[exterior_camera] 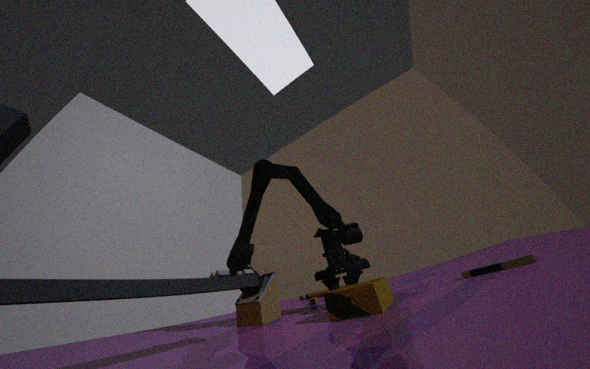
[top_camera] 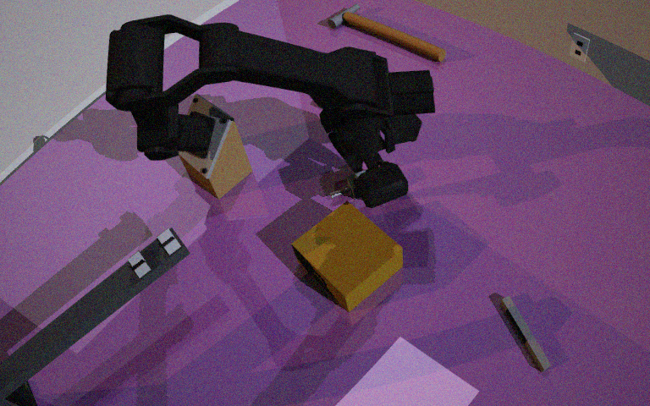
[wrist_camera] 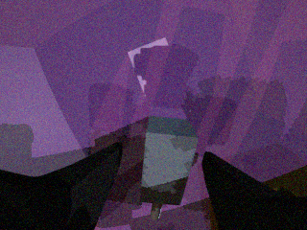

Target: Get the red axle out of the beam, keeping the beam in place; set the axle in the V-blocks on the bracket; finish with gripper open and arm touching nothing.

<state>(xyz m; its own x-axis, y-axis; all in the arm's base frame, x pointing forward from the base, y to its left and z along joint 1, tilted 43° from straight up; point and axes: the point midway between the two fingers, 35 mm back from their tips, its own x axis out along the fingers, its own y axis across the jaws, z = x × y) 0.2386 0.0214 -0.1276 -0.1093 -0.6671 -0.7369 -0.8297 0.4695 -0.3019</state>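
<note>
Claw: the gripper [top_camera: 361, 177] [exterior_camera: 340, 284] [wrist_camera: 163, 153] is pointing downward, its two black fingers standing spread, with visible space between them.
Between the fingers: a grey block [wrist_camera: 168, 160] is showing in the wrist view, with gaps of purple surface or shadow on both sides; neither finger is visibly pinching it.
Stub: a short, pale pin [top_camera: 338, 194] [wrist_camera: 155, 211] is projecting from one end of the grey block.
Red axle: no red rod is making itself out in these dim views, so its place relative to the claw cannot be told.
Beam: which part is serving as the beam cannot be told with certainty.
Yellow block: the large block [top_camera: 347, 254] [exterior_camera: 359, 300] is resting on the purple surface [top_camera: 479, 239] [exterior_camera: 500, 321], near the claw.
Bracket: a long dark bar [top_camera: 85, 315] [exterior_camera: 108, 289] is extending in from the left side, well apart from the claw.
V-blocks: two pale notched blocks [top_camera: 139, 265] are standing near the bar's end, with no axle lying across them.
Arm base: a wooden wedge [top_camera: 234, 157] [exterior_camera: 270, 304] is carrying the arm.
Periphery: a hammer [top_camera: 393, 35] is lying beyond the arm, and a narrow bar [top_camera: 525, 332] [exterior_camera: 498, 266] is lying beyond the yellow block.
</note>
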